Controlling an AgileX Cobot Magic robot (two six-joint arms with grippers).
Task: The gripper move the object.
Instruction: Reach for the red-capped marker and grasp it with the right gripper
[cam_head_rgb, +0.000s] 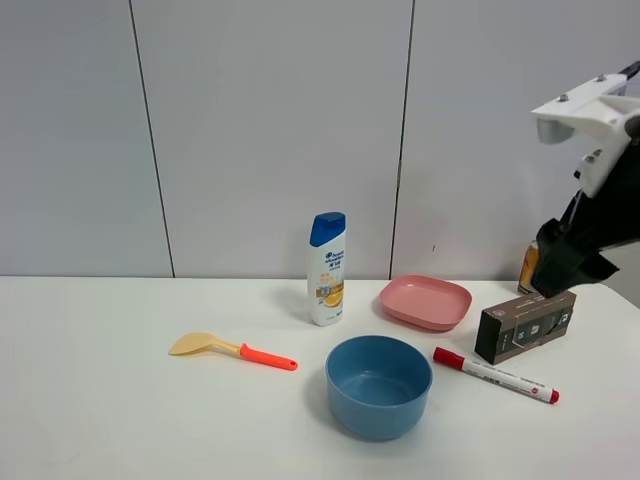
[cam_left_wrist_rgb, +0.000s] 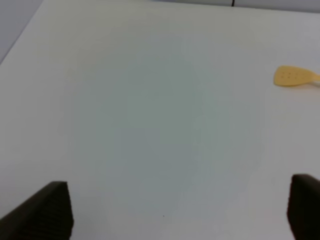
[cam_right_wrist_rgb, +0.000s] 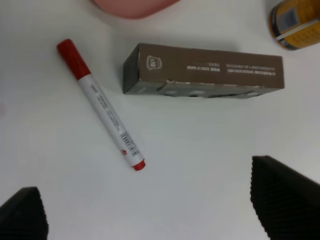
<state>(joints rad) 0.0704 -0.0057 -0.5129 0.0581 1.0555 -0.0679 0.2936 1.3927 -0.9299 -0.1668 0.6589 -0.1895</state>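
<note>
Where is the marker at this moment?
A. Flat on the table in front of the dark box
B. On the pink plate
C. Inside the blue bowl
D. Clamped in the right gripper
A: the marker lies flat on the table, just in front of the box with a gap between them, and to the right of the bowl.

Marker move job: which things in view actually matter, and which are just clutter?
In the job:
- slim white whiteboard marker with red cap
- right end effector, open, holding nothing

Lying about:
- beige spatula with orange-red handle
- white shampoo bottle with blue cap
- pink plastic plate
- blue plastic bowl
- dark rectangular cardboard box
- orange can
</note>
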